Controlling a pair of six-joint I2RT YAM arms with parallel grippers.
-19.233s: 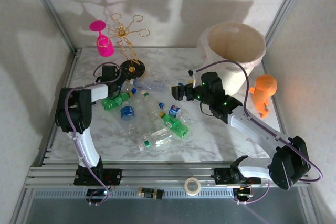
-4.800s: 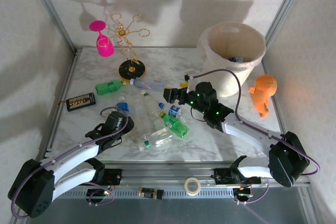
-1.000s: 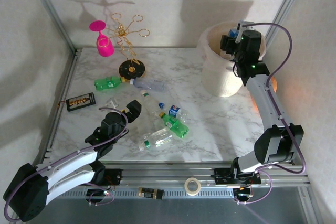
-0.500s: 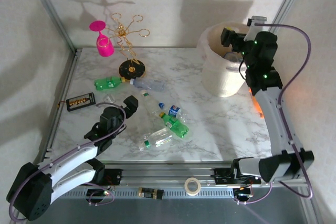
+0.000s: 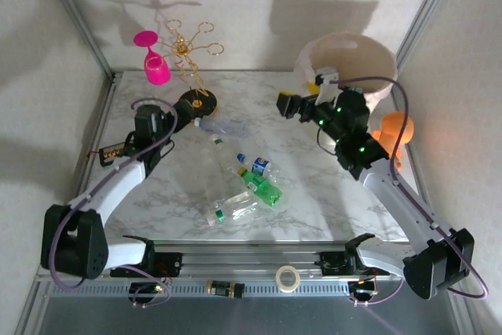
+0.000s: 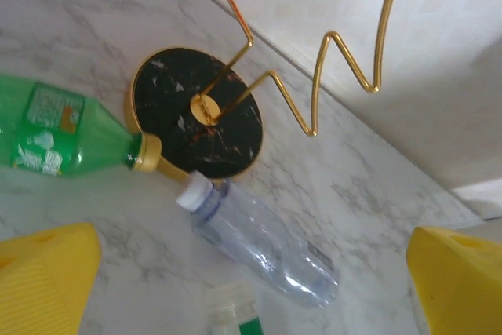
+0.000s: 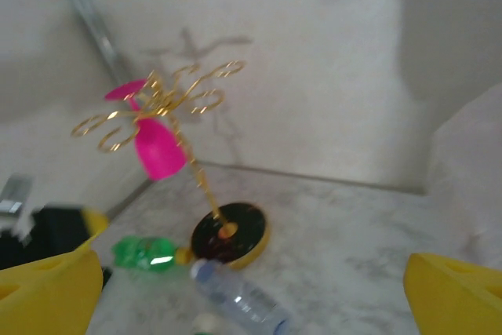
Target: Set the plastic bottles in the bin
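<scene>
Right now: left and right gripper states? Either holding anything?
Left gripper: open, holding nothing.
Right gripper: open, holding nothing.

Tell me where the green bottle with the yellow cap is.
In the left wrist view, far left, the green bottle lies with its cap at the gold rack's black base.

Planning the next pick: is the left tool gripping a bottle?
No, the left tool stands wide open above a clear bottle on the table.
</scene>
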